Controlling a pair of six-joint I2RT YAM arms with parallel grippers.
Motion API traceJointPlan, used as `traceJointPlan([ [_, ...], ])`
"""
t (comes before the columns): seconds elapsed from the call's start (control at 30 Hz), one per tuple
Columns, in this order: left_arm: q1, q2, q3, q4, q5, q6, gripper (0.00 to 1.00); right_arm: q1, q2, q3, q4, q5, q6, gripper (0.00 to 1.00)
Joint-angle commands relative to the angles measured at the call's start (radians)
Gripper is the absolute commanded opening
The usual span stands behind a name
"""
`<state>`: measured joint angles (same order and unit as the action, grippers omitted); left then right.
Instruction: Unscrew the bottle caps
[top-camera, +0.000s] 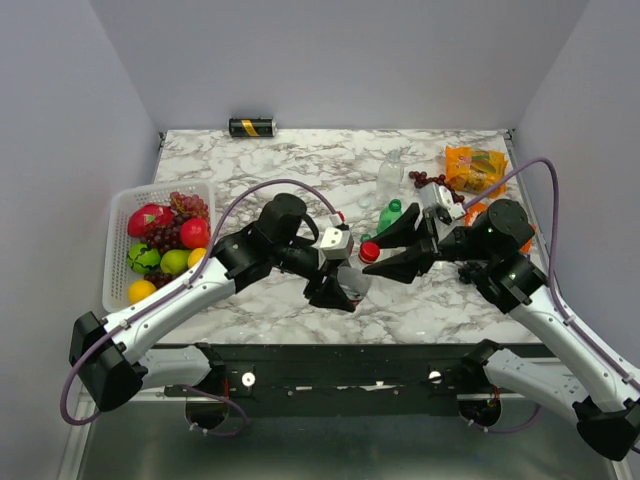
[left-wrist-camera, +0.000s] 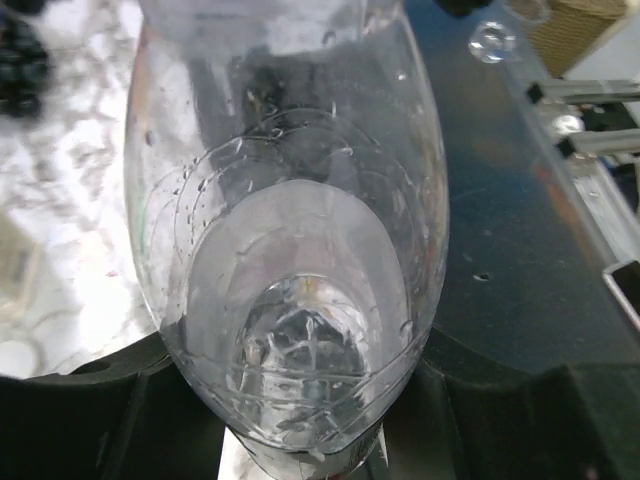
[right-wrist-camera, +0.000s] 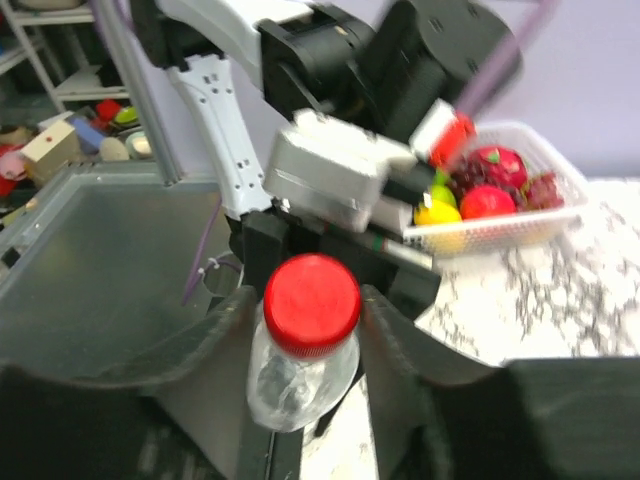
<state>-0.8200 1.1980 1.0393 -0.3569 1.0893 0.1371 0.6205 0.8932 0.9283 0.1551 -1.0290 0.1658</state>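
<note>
1. Nearest the arm bases, the left end effector (top-camera: 338, 285) is clamped around the body of a clear bottle (top-camera: 350, 282), which it holds over the near part of the bench (top-camera: 300, 160); in the left wrist view the bottle's base fills the frame between the black fingers (left-wrist-camera: 90, 410)
2. The bottle's red cap (top-camera: 369, 251) is still on and points toward the right arm
3. Just to the right of the cap, the right end effector (top-camera: 392, 252) has one finger on each side of it; in the right wrist view the fingers (right-wrist-camera: 225, 335) sit close against the cap's edges, and I cannot tell whether they press on it or only flank it
4. Just beyond the held bottle stands a small green bottle (top-camera: 391, 215), capped
5. Left of the held bottle and well apart, a white basket (top-camera: 118, 215) of fruit sits at the bench's left edge
6. Farther back than the green one stands a second clear bottle (top-camera: 390, 172); to its right lies a bunch of dark red grapes
7. Beyond that, to the far right, lies an orange packet (top-camera: 475, 168)
8. Farthest of all, a black-and-gold can (top-camera: 252, 127) lies on its side at the back edge
</note>
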Motion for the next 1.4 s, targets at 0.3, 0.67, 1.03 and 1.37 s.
traceJointPlan([
  [0.3, 0.007, -0.054, 0.001, 0.137, -0.633, -0.103, 0.33, 0.002, -0.134, -0.045, -0.178, 0.681, 0.099, 0.59],
  [0.67, 0.007, -0.003, 0.005, 0.131, -0.721, -0.134, 0.32, 0.019, -0.048, -0.028, -0.026, 0.667, 0.213, 0.54],
  [1.03, -0.001, 0.005, 0.005, 0.128, -0.723, -0.134, 0.31, 0.024, 0.019, -0.009, 0.0, 0.67, 0.232, 0.54],
  [1.37, -0.018, 0.023, 0.008, 0.118, -0.727, -0.128, 0.31, 0.025, 0.039, 0.012, -0.012, 0.71, 0.222, 0.54],
])
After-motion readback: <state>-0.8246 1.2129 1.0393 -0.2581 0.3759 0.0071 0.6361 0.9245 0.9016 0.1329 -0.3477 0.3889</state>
